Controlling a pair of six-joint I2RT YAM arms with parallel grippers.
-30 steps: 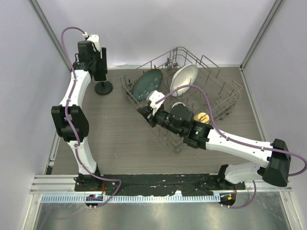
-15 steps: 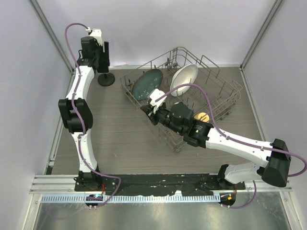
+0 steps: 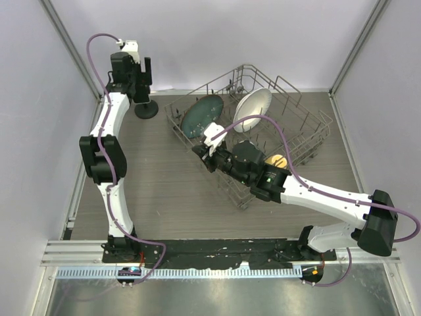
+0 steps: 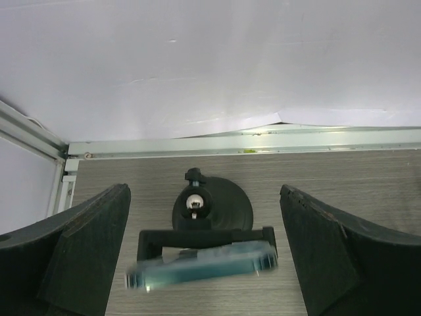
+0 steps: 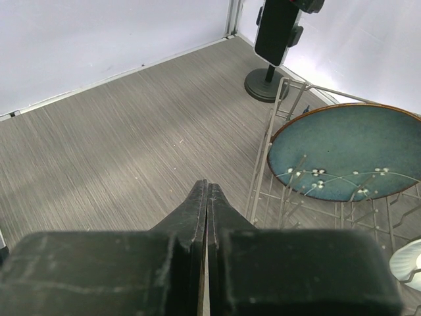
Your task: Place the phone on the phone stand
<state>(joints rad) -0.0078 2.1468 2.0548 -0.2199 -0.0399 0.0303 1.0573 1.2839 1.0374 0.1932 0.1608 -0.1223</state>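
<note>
The job looks nearly finished. The phone stand (image 3: 146, 109) sits on the table (image 3: 164, 197) off the far left corner of the dish rack (image 3: 302, 131), near the back wall, and the phone (image 5: 276, 29) stands upright on it. In the right wrist view it is a black slab above the stand's round base, leaning on the angled arm.

The left gripper (image 3: 135, 83) hangs directly over the stand. In its wrist view its fingers (image 4: 85, 250) are spread wide, one on each side of the cradle and well clear of the phone's edges. They grip nothing. The phone's top edge lies across the cradle between them, but it shows smeared and slightly tilted there. I cannot tell whether it has settled or is rocking a little.

The right gripper (image 5: 206, 187) is at the rack's near left edge, beside the teal plate (image 5: 342, 158). Its fingers are pressed together with nothing between them, and it plays no part in the placement.

As I judge it, the placing is done. What remains is for the left arm to pull straight back without brushing the phone, and for the phone to hold its seat in the cradle. The main risk is a finger clipping the tall, thin phone and tipping it off.
</note>
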